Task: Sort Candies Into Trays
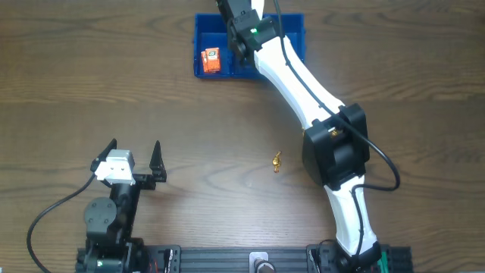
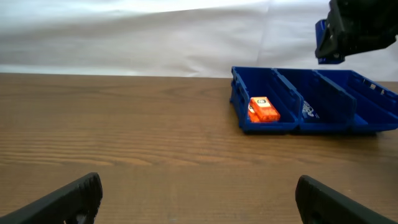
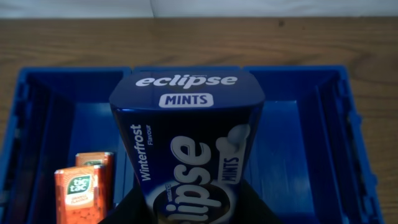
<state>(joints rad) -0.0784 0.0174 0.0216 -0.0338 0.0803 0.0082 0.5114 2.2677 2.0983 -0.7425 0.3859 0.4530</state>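
Note:
A blue tray (image 1: 200, 38) with three compartments stands at the table's far edge. My right gripper (image 1: 239, 36) hangs over it, shut on a dark blue mint box (image 3: 186, 149) held upright above the middle compartment (image 3: 283, 155). Two orange candy boxes (image 3: 78, 193) lie in the neighbouring end compartment, seen from above as an orange box (image 1: 211, 60). A small gold-wrapped candy (image 1: 276, 161) lies alone on the table near the middle. My left gripper (image 1: 135, 148) stands open at the near left, nothing between its fingers, far from the tray (image 2: 298, 124).
Bare wooden table surrounds the gold candy and stretches between the left gripper and the tray. The right arm's white links (image 1: 295, 76) cross from the near right up to the tray. A white backdrop (image 2: 124, 37) rises behind the table.

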